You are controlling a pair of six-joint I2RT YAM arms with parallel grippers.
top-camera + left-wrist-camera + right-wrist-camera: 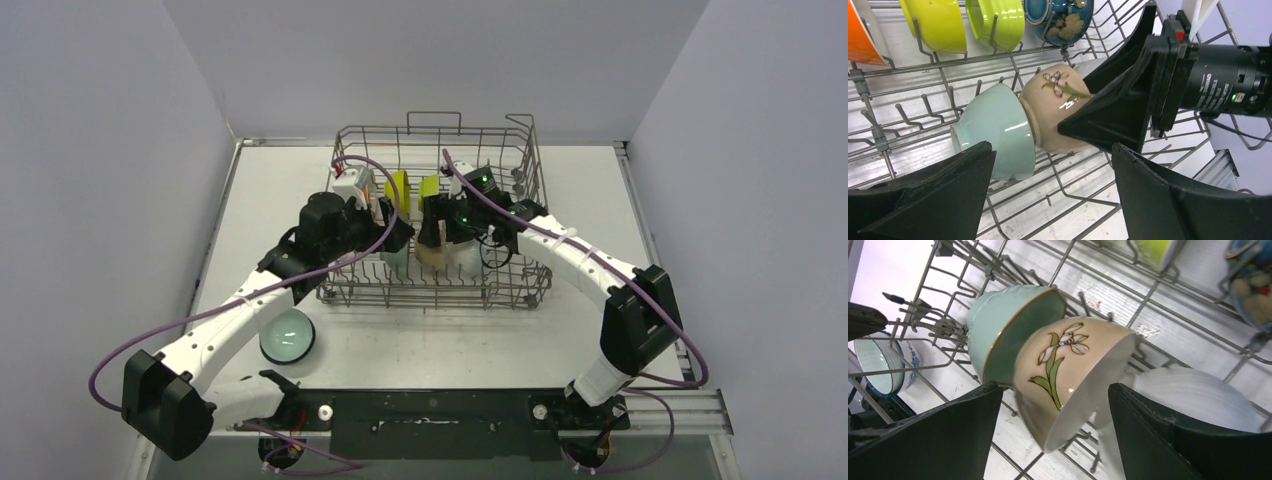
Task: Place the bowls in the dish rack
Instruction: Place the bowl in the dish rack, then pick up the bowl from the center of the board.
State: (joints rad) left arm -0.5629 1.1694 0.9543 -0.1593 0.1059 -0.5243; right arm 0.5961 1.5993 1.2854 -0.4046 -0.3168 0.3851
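Observation:
The dish rack stands mid-table. In its near row a pale green bowl and a beige flowered bowl lean on edge against each other. My left gripper hovers open just in front of them, holding nothing. From the other side, my right gripper stands open astride the beige bowl, with gaps showing on both sides. A white bowl lies beside it. Orange, yellow, lime and dark blue bowls stand in the far row.
A blue-patterned bowl sits on the table in front of the rack's left corner, beside the left arm. Upright tines rise left of the pale green bowl. Both grippers crowd the rack's middle.

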